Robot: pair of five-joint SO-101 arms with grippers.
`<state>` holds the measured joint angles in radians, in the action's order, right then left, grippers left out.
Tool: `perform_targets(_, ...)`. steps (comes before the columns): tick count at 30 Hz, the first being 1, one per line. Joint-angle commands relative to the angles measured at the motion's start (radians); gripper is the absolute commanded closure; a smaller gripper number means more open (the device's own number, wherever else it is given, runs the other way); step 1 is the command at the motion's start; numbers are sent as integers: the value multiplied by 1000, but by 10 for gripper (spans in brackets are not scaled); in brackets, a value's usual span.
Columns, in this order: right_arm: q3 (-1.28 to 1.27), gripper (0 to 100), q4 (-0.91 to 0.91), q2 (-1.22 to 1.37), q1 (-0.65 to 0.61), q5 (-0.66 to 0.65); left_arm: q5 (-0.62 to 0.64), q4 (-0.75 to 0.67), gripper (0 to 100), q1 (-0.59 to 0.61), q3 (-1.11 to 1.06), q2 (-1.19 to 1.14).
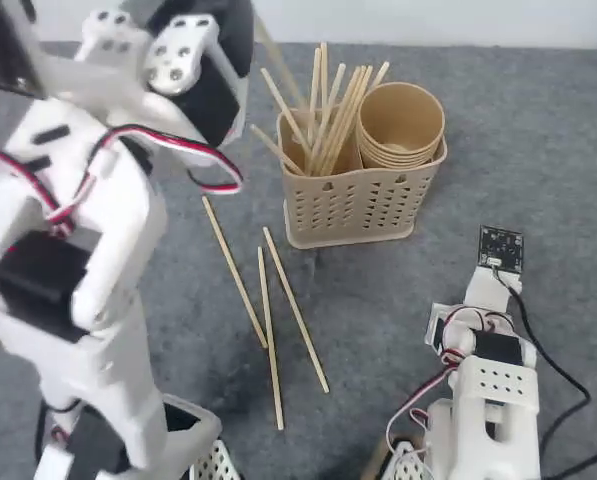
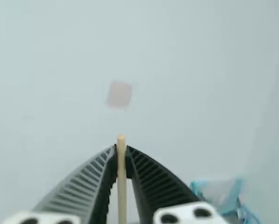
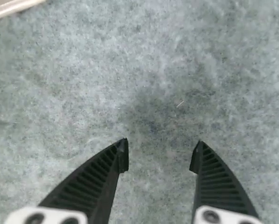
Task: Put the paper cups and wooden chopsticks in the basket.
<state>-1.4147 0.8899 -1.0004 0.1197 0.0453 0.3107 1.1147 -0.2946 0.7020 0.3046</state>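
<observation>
Left jaws pinch one wooden chopstick (image 2: 121, 177) close to its end, raised beside the basket (image 1: 353, 205), which holds the paper cups (image 1: 403, 125) and a fan of sticks (image 1: 323, 110). Four loose chopsticks (image 1: 268, 330) lie on the table (image 1: 538, 150), and the right jaws hang open over bare table. So slim a grip could let the stick swivel, strike the fan and drop outside.

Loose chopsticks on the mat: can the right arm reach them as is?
Probably yes: three of the four chopsticks lie flat in the open, nothing covering them, and the right claw is open and empty.
</observation>
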Motion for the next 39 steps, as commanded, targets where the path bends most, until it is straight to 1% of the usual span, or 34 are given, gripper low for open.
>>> perform_targets(1,2,772,-13,-19,-5,-20,12,-97,988,-12,2,-40)
perform_targets(3,2,772,-12,-19,-5,-21,-21,-112,988,-12,2,-74)
perform_targets(5,2,772,-12,-19,-5,-21,-92,-103,988,-11,-1,-110)
perform_targets(7,2,772,-13,-19,-5,-21,-137,-75,988,-11,-28,-138)
perform_targets(10,2,772,-16,-19,-5,-21,-152,-68,989,-14,-125,-144)
perform_targets(13,3,772,-16,-19,-5,-23,-152,-137,989,-14,-277,-115)
perform_targets(16,5,772,-16,-19,-5,-23,-153,-269,989,-11,-501,-57)
perform_targets(18,5,772,-16,-19,-5,-23,-163,-397,989,-11,-682,2)
perform_targets(22,5,772,-16,-19,-5,-23,-249,-677,989,-14,-1029,149)
perform_targets(23,5,772,-16,-19,-5,-23,-259,-727,988,-14,-1090,180)
perform_targets(24,5,772,-16,-19,-5,-23,-262,-746,988,-12,-1133,210)
perform_targets(26,5,772,-18,-19,-5,-23,-262,-744,987,-3,-1175,249)
perform_targets(28,5,772,-18,-19,-5,-23,-262,-694,961,26,-1181,275)
perform_targets(34,3,772,-18,-19,-5,-23,-258,-367,729,140,-1059,305)
perform_targets(35,3,772,-18,-19,-5,-23,-258,-321,712,158,-1033,310)
perform_targets(39,3,772,-18,-19,-5,-23,-256,-192,711,241,-944,353)
